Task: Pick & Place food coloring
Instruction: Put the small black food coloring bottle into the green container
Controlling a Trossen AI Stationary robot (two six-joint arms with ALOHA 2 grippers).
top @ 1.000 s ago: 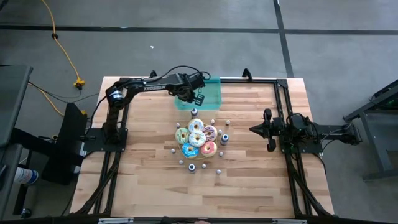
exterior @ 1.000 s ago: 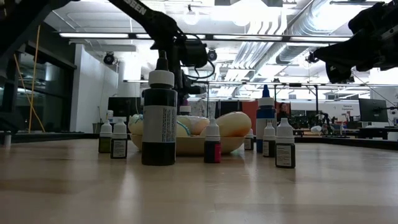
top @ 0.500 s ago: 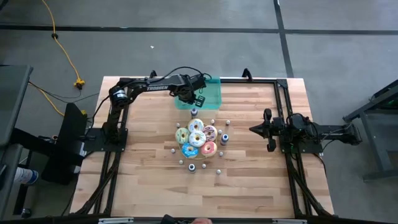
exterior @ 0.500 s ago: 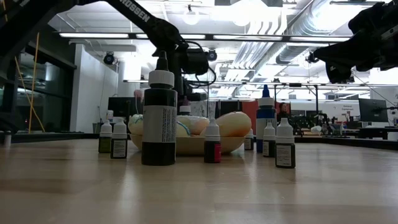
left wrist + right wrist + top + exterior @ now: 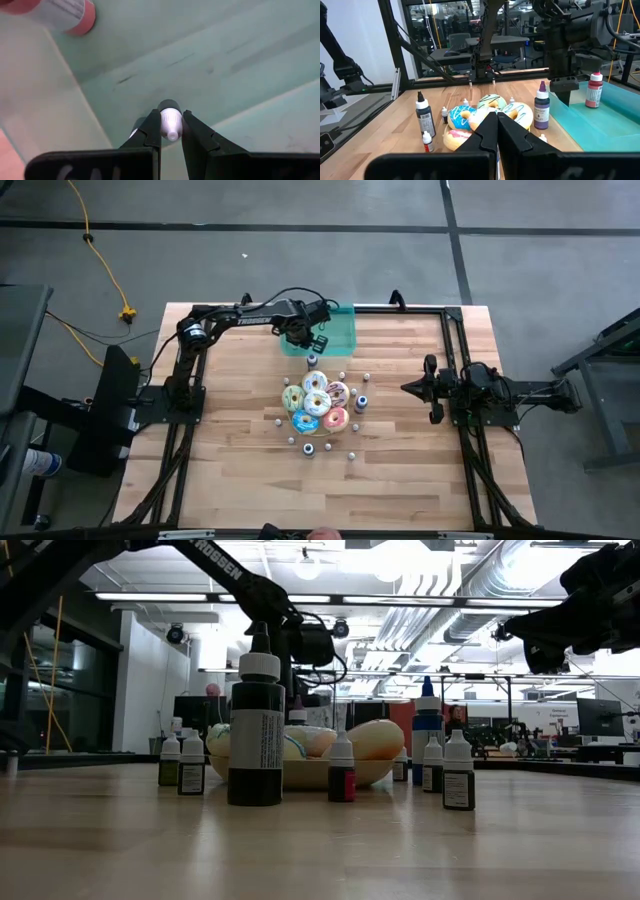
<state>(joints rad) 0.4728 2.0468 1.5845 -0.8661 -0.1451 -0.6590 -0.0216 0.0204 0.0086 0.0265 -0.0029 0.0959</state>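
A small white-capped food coloring bottle [image 5: 170, 121] sits pinched between the two dark fingers of the left gripper [image 5: 171, 131], which are closed onto it just under its cap. The gripper hangs over the translucent teal tray [image 5: 343, 332] at the far edge of the table, with the tray's pale green floor directly below the bottle. Whether the bottle touches that floor I can't tell. Another bottle with a red body and a white label [image 5: 593, 90] stands inside the tray, off to one side of the gripper.

Another little white-capped bottle is already in the tray beside the left gripper's fingers; the others are still out on the wooden table [image 5: 240, 440], scattered in a loose ring around a plate of frosted donuts [image 5: 316, 404] in the middle. From table height, a tall dark bottle with a white cap [image 5: 256, 722] stands closest, with shorter ones beside it: a magenta one [image 5: 342, 770], a blue-tipped one [image 5: 427, 728] and a couple of dark ones with white caps [image 5: 458, 772]. A purple bottle [image 5: 541, 105] stands between the donuts and the tray.

The right gripper [image 5: 407, 388] waits over the right side of the table, well apart from the donuts, pointing toward them with its fingers [image 5: 487, 129] pressed together and nothing between them.
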